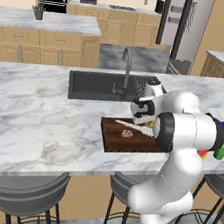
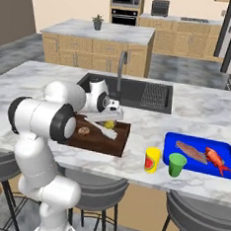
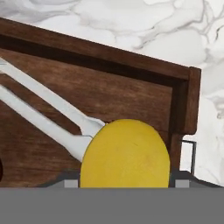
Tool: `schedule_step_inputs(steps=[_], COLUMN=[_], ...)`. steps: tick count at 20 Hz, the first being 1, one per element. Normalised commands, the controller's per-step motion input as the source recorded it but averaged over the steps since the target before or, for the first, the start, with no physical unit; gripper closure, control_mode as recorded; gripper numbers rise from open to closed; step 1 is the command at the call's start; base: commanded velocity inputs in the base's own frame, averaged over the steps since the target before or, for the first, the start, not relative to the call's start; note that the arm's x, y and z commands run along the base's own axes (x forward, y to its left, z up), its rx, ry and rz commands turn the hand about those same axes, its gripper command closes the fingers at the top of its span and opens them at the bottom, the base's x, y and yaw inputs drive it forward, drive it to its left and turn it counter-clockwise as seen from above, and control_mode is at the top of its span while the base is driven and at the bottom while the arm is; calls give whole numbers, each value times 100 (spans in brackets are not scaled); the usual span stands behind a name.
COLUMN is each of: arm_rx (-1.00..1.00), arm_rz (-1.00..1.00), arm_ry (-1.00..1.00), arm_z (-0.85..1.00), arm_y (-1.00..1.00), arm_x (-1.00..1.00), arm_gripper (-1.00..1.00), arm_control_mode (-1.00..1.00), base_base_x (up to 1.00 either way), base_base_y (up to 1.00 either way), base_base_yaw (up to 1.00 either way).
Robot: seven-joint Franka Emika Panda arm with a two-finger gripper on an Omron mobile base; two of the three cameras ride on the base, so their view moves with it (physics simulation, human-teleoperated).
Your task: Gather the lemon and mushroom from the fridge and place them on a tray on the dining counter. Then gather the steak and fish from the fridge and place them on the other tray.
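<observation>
Hand view puts the two-finger gripper (image 2: 108,123) directly over the dark brown wooden tray (image 3: 109,94), its jaws closed on the small roundish yellow lemon (image 3: 125,154), which sits low above the tray floor near a corner rim. A white utensil (image 3: 48,111) lies just beside it, and the tiny tan mushroom (image 2: 84,131) already rests on the same tray. On the long white-grey marble counter (image 2: 197,114), the bright blue tray (image 2: 172,142) holds the steak (image 2: 192,152) and fish (image 2: 216,159). Judged step: setting the lemon down; next calls for opening the jaws and lifting clear. No writing is readable.
</observation>
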Motion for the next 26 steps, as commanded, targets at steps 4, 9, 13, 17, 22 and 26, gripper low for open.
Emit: schedule_step_inputs(steps=[4, 9, 13, 17, 22, 26], arm_rx=[0, 0, 0, 0, 0, 0], arm_rz=[0, 0, 0, 0, 0, -1], arm_ry=[-5, 0, 0, 0, 0, 0], arm_z=[-38, -30, -34, -30, -17, -5], arm_y=[3, 8, 14, 15, 20, 29], arm_x=[-49, -15, -11, -15, -18, -16], arm_gripper=[100, 100, -100, -100, -100, -100], arm_control_mode=[-100, -100, -100, -100, -100, -100], base_base_x=[0, 0, 0, 0, 0, 0], base_base_y=[0, 0, 0, 0, 0, 0], base_base_yaw=[0, 0, 0, 0, 0, 0])
